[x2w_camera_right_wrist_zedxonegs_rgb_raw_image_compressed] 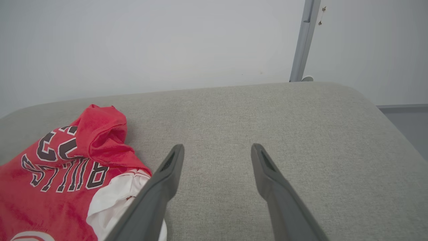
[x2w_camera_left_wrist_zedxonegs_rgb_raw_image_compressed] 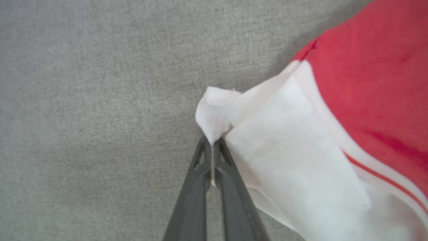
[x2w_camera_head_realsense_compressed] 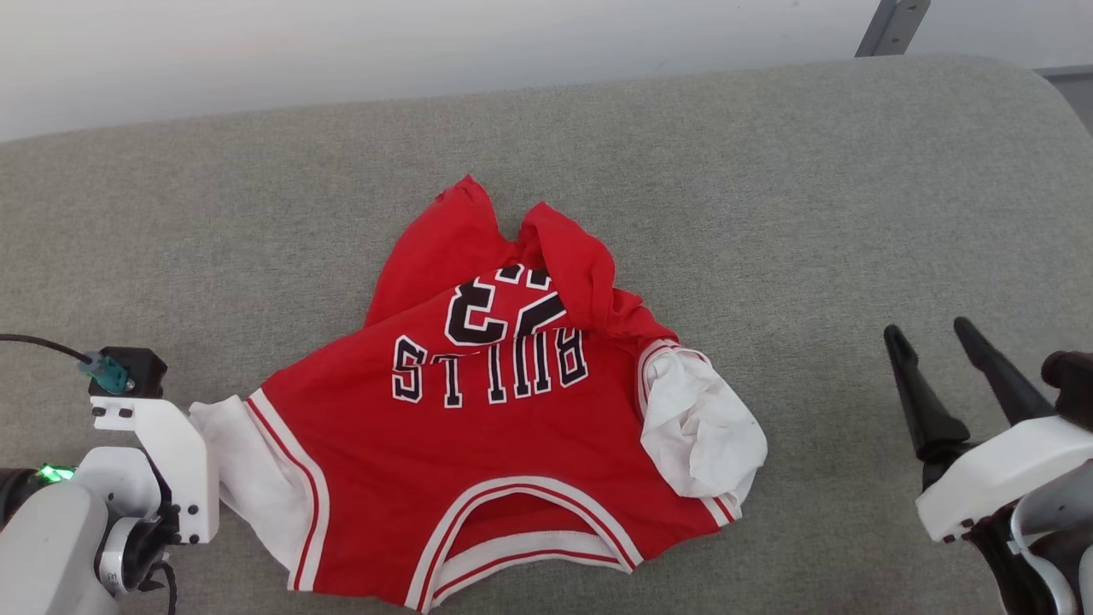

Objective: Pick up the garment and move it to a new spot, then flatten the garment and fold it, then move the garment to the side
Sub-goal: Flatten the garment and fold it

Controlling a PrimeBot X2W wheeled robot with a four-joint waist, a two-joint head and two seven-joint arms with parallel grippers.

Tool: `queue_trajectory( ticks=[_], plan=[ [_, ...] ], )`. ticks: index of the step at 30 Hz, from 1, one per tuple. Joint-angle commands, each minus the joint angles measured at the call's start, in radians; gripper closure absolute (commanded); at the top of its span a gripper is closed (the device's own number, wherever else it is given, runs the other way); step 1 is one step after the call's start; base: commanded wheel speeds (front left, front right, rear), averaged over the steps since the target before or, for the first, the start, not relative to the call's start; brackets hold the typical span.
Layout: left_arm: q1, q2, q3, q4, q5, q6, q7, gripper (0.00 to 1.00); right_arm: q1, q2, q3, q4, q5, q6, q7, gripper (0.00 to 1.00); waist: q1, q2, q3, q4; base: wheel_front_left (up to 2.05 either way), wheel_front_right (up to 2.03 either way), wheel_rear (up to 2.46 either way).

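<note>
The garment (x2w_camera_head_realsense_compressed: 478, 444), a red soft-fabric T-shirt with white sleeves and red-and-white striped trim at collar and sleeve seams, lies near the middle of the desk (x2w_camera_head_realsense_compressed: 768, 213), front side up. Its collar is at the edge nearest the robot and its hem points away. The chest print reads "BULLS" above a "23", in black letters with white outlines, upside down in the head view. The far hem is rumpled and folded back toward the collar, so a red flap covers part of the number. The sleeve on the robot's right is crumpled into a white bunch beside the body of the shirt. The sleeve on the robot's left is drawn out sideways, and the left hand (x2w_camera_left_wrist_zedxonegs_rgb_raw_image_compressed: 212, 142) is closed on its tip, with a thin fold of white cloth pinched between the two dark fingers. That wrist view is soft, so I cannot tell whether the sleeve is lifted off the surface.

The right hand (x2w_camera_head_realsense_compressed: 928, 330) stands well apart from the garment (x2w_camera_right_wrist_zedxonegs_rgb_raw_image_compressed: 50, 187), over bare fabric, its fingers spread wide and holding nothing.

The desk is covered in grey woven fabric and has a rounded far corner. Behind it is a plain pale wall (x2w_camera_right_wrist_zedxonegs_rgb_raw_image_compressed: 150, 43) with a grey metal post (x2w_camera_right_wrist_zedxonegs_rgb_raw_image_compressed: 302, 43) running up it near that corner.
</note>
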Motion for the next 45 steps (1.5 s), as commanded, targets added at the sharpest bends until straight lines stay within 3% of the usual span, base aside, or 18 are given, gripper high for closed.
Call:
queue_trajectory(
  ticks=[1, 5, 13, 30, 31, 32, 37, 45],
  plan=[
    [-0.013, 0.0, 0.004, 0.013, -0.007, 0.002, 0.004, 1.0, 0.012, -0.006, 0.008, 0.001, 0.01, 0.0, 0.016, 0.0, -0.0001, 0.0, 0.002, 0.001, 0.0, 0.0, 0.0],
    [-0.021, -0.005, 0.002, 0.024, -0.014, -0.002, 0.005, 1.0, 0.023, -0.02, 0.035, 0.005, 0.033, 0.0, 0.046, 0.0, -0.0001, 0.0, 0.005, 0.002, 0.0, 0.0, 0.0],
    [-0.049, -0.032, -0.017, 0.033, -0.019, -0.016, 0.003, 1.0, 0.002, -0.05, 0.144, 0.073, 0.114, 0.0, 0.205, 0.0, -0.0001, 0.0, 0.019, 0.023, 0.0, 0.0, 0.0],
    [-0.119, -0.088, -0.06, 0.062, -0.007, -0.043, -0.022, 1.0, -0.151, -0.142, 0.414, 0.419, 0.216, 0.0, 0.413, 0.0, -0.0001, 0.0, 0.045, 0.097, 0.0, 0.0, 0.0],
    [-0.122, -0.09, -0.062, 0.064, -0.007, -0.045, -0.023, 1.0, -0.159, -0.147, 0.429, 0.432, 0.22, 0.0, 0.417, 0.68, -0.0001, 0.0, 0.045, 0.1, 0.0, 0.0, 0.0],
    [-0.124, -0.093, -0.064, 0.064, -0.008, -0.046, -0.022, 1.0, -0.166, -0.152, 0.441, 0.444, 0.228, 0.0, 0.422, 1.0, -0.0001, 0.0, 0.043, 0.103, 0.0, 0.0, 0.0],
    [-0.136, -0.087, -0.063, 0.049, -0.033, -0.063, 0.012, 1.0, -0.21, -0.178, 0.438, 0.427, 0.289, 0.0, 0.422, 1.0, -0.0001, 0.0, 0.011, 0.107, 0.0, 0.0, 0.0],
    [-0.181, -0.045, -0.041, -0.065, -0.1, -0.086, 0.149, 1.0, -0.257, -0.23, 0.373, 0.267, 0.407, 0.0, 0.485, 1.0, -0.0001, 0.0, -0.069, 0.1, 0.0, 0.0, 0.0]
  ],
)
